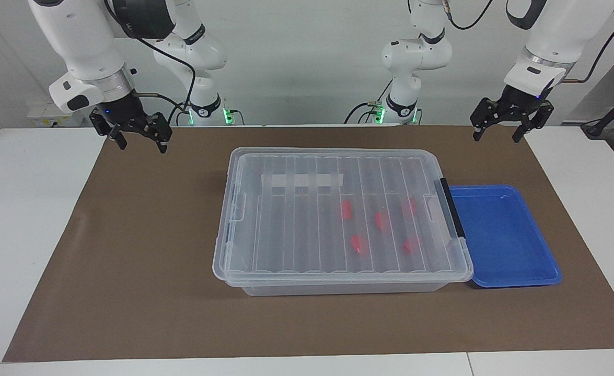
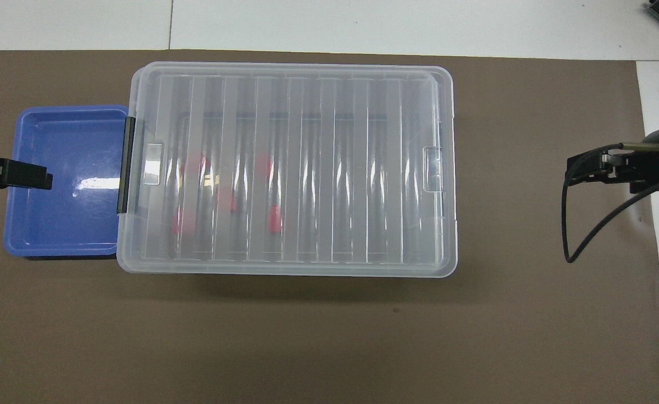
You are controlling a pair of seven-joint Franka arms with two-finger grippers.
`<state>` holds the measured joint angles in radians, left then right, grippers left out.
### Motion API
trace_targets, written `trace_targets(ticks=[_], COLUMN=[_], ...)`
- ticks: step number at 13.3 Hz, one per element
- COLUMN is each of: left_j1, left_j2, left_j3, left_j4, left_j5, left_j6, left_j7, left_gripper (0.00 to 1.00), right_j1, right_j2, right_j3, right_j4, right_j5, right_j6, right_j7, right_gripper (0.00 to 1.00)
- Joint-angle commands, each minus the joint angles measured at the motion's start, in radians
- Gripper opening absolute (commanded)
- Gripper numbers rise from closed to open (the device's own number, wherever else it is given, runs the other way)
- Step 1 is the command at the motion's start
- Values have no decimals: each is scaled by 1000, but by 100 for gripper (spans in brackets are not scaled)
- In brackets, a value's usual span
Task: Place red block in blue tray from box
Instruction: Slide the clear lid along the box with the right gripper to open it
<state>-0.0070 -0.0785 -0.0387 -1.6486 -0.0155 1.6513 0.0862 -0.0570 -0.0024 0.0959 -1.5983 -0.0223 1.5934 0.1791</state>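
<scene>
Lid covers the box, red blocks sealed inside; blue tray waits empty beside its handle end. Left gripper and right gripper hang open, holding nothing.

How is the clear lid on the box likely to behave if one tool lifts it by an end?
The ribbed lid looks thin and wide, so it probably flexes and tilts when lifted from one end. Its glossy plastic may be slippery. The black handle could hold it shut.

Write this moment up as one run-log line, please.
box: lid on, red blocks inside | tray: empty, beside box | left gripper: open, waiting | right gripper: open, waiting
</scene>
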Motion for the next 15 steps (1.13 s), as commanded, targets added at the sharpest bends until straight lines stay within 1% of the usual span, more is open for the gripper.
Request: trace_targets(ticks=[1,4,5,6,7,8,10,14,15], left_j1=[1,2,2,1,2,2,2,2,2], left_j2=[-20,-20,-20,-20,-20,-20,-20,-20,-20], left_j3=[-1,-1,-1,-1,-1,-1,-1,-1,-1], left_j4=[-20,-19,-20,-19,-19,-20,-20,-20,-19], left_j5=[20,20,20,20,20,20,20,20,20], left_j6=[-2,-4,-2,-2,-4,-2,-4,-4,-2], left_j7=[3,3,3,3,3,3,3,3,3], left_gripper=[100,100,100,100,100,100,100,100,100], right_j1=[-6,6,8,11,34,40,72,160,181], right_j2=[-18,-14,-10,-5,-2,-4,27,119,128], right_j3=[4,4,5,10,10,10,10,10,10], right_j4=[-28,-28,-28,-28,-44,-73,-94,-101,-112], right_j5=[-1,-1,-1,-1,-1,-1,-1,-1,-1], right_j6=[33,54,59,72,94,140,206,354,381], right_j7=[-29,-23,-21,-18,-6,34,94,207,230], right_gripper=[100,100,97,97,97,97,97,97,97])
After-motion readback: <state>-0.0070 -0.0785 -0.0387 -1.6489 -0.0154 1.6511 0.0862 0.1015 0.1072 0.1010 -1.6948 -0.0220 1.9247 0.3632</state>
